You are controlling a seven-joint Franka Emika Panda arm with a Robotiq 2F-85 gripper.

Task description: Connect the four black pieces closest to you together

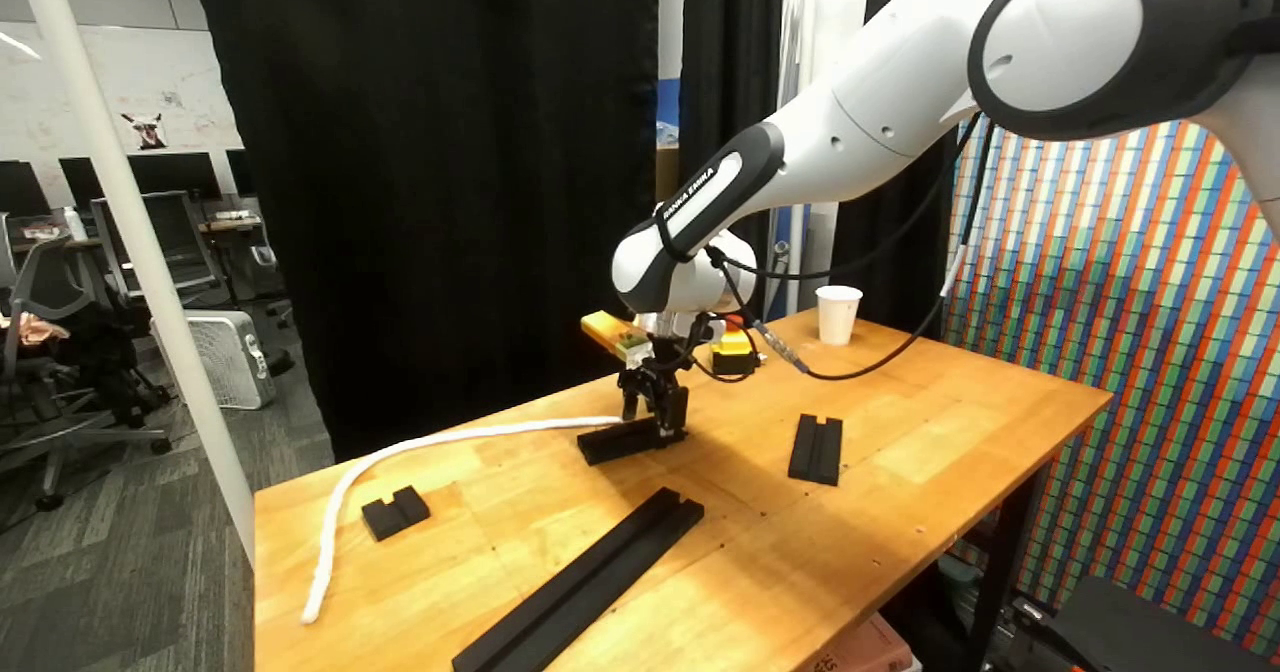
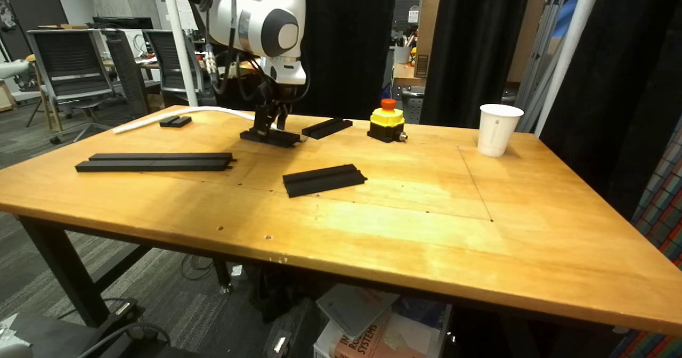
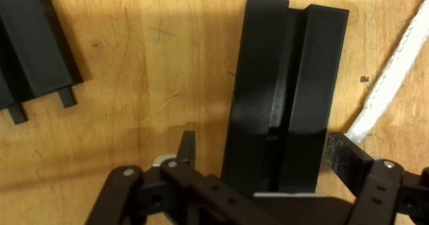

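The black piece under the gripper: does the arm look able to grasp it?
Probably yes: in the wrist view, the open gripper straddles the black piece; the white cord ends outside the jaws, apparently leaving them free.

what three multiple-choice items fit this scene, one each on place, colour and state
1. In the wrist view, the white cord lies: a) left of both black pieces; b) between them; c) right of both.
2. The cap of the stop button is: a) red; b) green; c) blue.
3. The jaws are: a) shut on the cord; b) open; c) shut, holding nothing.

1 c: the cord runs along the picture's right side; 2 a: an exterior view shows it red; 3 b: bare tabletop shows between one jaw and the nearer piece.
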